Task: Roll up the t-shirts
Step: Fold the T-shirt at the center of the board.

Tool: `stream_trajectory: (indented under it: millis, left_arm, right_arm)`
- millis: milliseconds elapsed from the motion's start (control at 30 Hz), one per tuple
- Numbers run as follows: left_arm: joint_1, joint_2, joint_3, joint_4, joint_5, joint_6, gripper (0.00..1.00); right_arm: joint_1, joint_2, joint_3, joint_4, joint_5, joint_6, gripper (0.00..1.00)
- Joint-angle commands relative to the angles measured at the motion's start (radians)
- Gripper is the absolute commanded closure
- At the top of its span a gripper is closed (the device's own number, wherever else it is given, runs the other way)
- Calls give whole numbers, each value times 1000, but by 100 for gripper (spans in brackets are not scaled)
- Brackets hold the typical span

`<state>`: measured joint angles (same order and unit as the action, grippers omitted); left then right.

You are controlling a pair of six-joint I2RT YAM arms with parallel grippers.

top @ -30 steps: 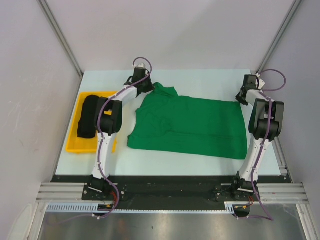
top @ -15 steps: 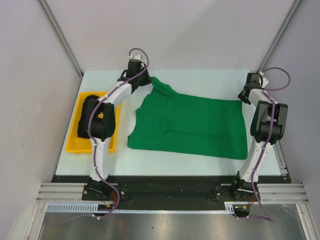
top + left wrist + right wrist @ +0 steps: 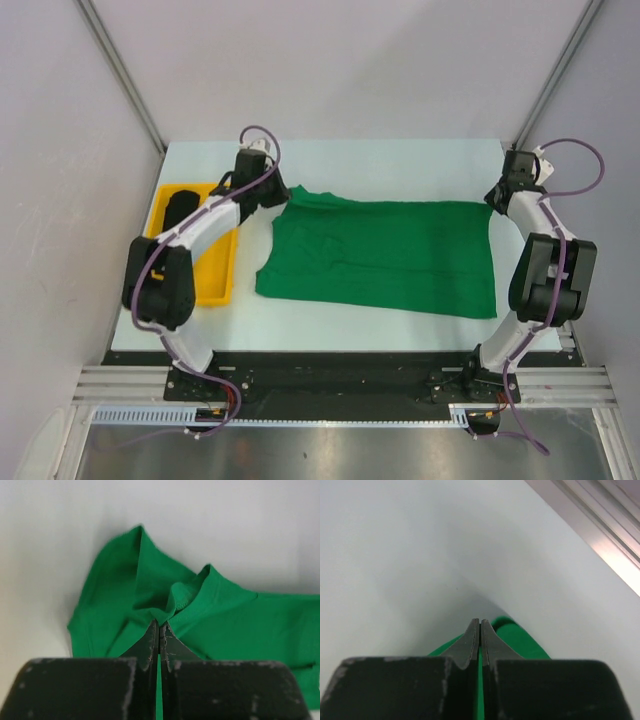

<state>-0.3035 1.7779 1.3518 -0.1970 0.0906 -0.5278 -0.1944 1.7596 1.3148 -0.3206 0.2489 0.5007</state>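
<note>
The green t-shirt [image 3: 385,255] lies spread flat across the middle of the white table. My left gripper [image 3: 275,193] is shut on its far left edge near the collar; the left wrist view shows the fingertips pinching green cloth [image 3: 172,597]. My right gripper [image 3: 497,197] is shut on the shirt's far right corner, with green cloth [image 3: 520,642] between and beside the jaws. The black t-shirt [image 3: 178,208] lies rolled in the yellow tray, mostly hidden behind my left arm.
The yellow tray [image 3: 218,268] sits at the table's left edge, under my left arm. Grey walls with metal rails close in the table on the left, right and back. A metal frame runs along the near edge.
My left gripper has pulled the shirt's collar end left and nearer, flattening the raised peak. My right gripper has moved up and right, stretching the shirt's far edge straight.
</note>
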Motion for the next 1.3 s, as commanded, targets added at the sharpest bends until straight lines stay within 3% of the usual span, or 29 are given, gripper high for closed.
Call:
stream_trajectory:
  millis: [0, 267, 667, 767, 800, 933, 1133, 1267]
  left_arm:
    - [-49, -220, -202, 25, -2, -67, 100]
    - [-88, -443, -505, 70, 0, -123, 100]
    - [-92, -512, -592, 77, 1, -123, 100]
    - [-94, -515, -611, 94, 23, -120, 100]
    - [-100, -512, -618, 100, 41, -121, 100]
    - [-120, -494, -664, 136, 58, -129, 100]
    - [-132, -509, -709, 179, 60, -144, 100]
    - [-137, -512, -729, 194, 67, -153, 100]
  right_arm:
    - [-14, -87, -75, -60, 21, 22, 100]
    - [-33, -173, -219, -86, -11, 45, 100]
    - [-65, -272, -391, -45, -43, 68, 100]
    - [-83, -279, -426, -31, -71, 68, 87]
    - [-92, -290, -434, -25, -85, 68, 76]
    - [-105, -330, -463, -29, -120, 71, 54]
    - [-106, -354, -496, -35, -145, 90, 50]
    - [-106, -347, -506, -35, -155, 96, 56]
